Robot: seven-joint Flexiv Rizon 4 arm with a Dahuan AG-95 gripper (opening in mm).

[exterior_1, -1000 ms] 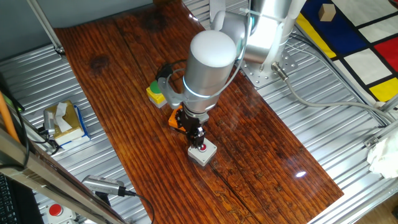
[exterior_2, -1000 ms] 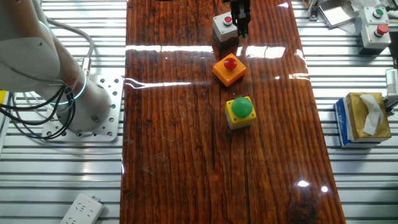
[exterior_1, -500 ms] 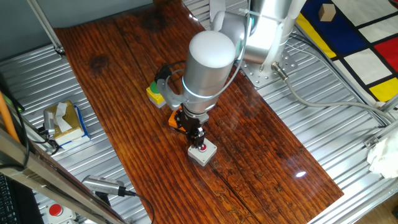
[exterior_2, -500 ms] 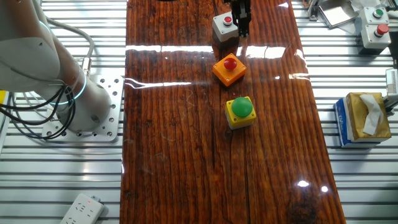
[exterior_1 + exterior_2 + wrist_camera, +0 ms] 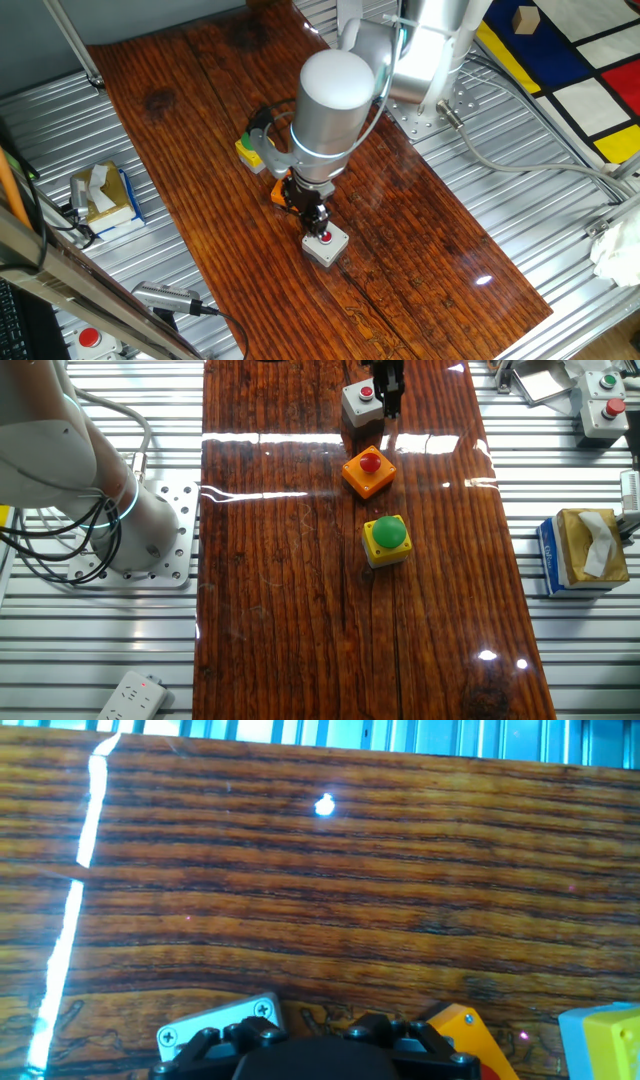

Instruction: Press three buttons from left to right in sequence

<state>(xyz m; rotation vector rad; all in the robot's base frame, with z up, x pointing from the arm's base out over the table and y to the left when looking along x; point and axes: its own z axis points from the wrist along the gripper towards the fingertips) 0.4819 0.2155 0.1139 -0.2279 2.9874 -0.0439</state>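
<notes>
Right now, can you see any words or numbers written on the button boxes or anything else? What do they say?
None can be read.
Yellow box with green button: no writing shows.
Orange box with red button: no writing shows.
Grey box with red button: no writing shows.
Blue tissue box: any print is too small to read.
White power strip: any marks are too small to read.
</notes>
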